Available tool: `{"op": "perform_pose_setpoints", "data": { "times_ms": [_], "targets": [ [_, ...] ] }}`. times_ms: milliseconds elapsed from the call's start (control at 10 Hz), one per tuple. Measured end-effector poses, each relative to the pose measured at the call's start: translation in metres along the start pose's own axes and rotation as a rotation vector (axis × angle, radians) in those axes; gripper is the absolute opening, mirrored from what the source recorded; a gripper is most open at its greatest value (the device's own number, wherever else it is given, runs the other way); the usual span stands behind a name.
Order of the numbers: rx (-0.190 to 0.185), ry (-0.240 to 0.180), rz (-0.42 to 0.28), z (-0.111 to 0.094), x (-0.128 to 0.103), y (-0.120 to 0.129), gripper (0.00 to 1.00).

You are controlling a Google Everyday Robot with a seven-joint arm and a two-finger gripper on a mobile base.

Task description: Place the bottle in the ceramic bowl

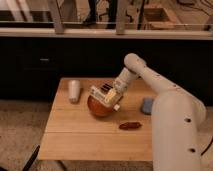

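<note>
On the left of the wooden tabletop [75, 132], a plain white tapered cylinder [74, 91] stands upright. Right of it, near the middle of the frame, sits the ceramic bowl [99, 107], glossy reddish-orange. The bottle [102, 95] lies tilted over the bowl's rim, cream-white with a yellowish label, clamped in the pincer [114, 98], which hovers at the bowl's upper right edge. The white arm [150, 80] runs from there toward the lower right of the frame. A small dark red oblong thing [131, 125] lies below and right of the bowl, and a blue-grey pad [147, 105] rests beside the arm.
</note>
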Motion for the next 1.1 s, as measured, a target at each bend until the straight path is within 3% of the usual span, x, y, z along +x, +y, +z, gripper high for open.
{"op": "perform_pose_setpoints", "data": {
  "times_ms": [200, 500, 700, 900, 1100],
  "targets": [
    [-0.005, 0.003, 0.004, 0.0008, -0.001, 0.0007, 0.05],
    [-0.014, 0.002, 0.012, 0.0003, -0.0023, 0.0004, 0.13],
    [-0.02, 0.004, 0.016, 0.0014, -0.0017, -0.0002, 0.03],
    [-0.024, 0.005, 0.017, 0.002, -0.0025, 0.0006, 0.04],
    [-0.029, 0.005, 0.019, 0.0023, -0.0039, 0.0007, 0.18]
  ]
}}
